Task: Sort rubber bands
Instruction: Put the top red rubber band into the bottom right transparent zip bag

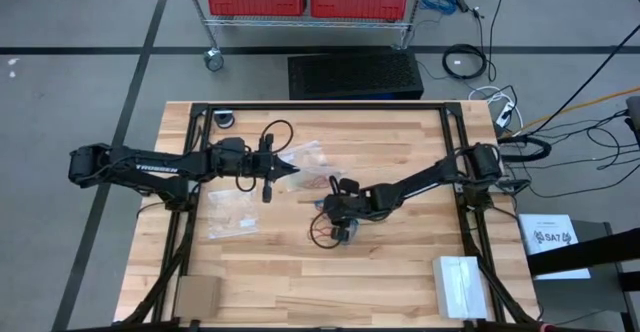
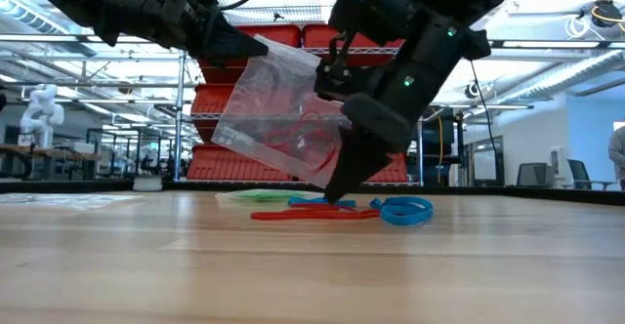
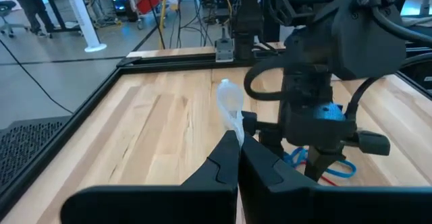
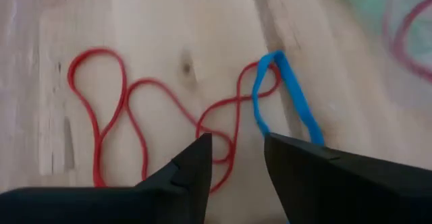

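Red rubber bands (image 4: 128,116) lie in loose loops on the bare wood near the middle of the table (image 1: 300,282), a blue rubber band (image 4: 287,96) crossing their end and a second blue loop (image 2: 405,210) just beside them in the low view. Directly over the pile, the right gripper (image 4: 236,156) points down with its fingers spread apart and nothing between them — the tips sit just above the tangle, straddling a red strand where it meets the blue one. Something green lies inside a clear plastic bag behind the red ones. Next to the right arm, the left gripper (image 3: 237,158) hangs above the table with its fingers pressed together on the top edge of a clear plastic bag (image 2: 278,119), which droops below it — red bands show through the plastic. Another clear bag (image 1: 230,215) lies flat on the table toward the left side. A white box (image 1: 458,282) sits at the near right corner, a brown card (image 1: 197,296) at the near left.
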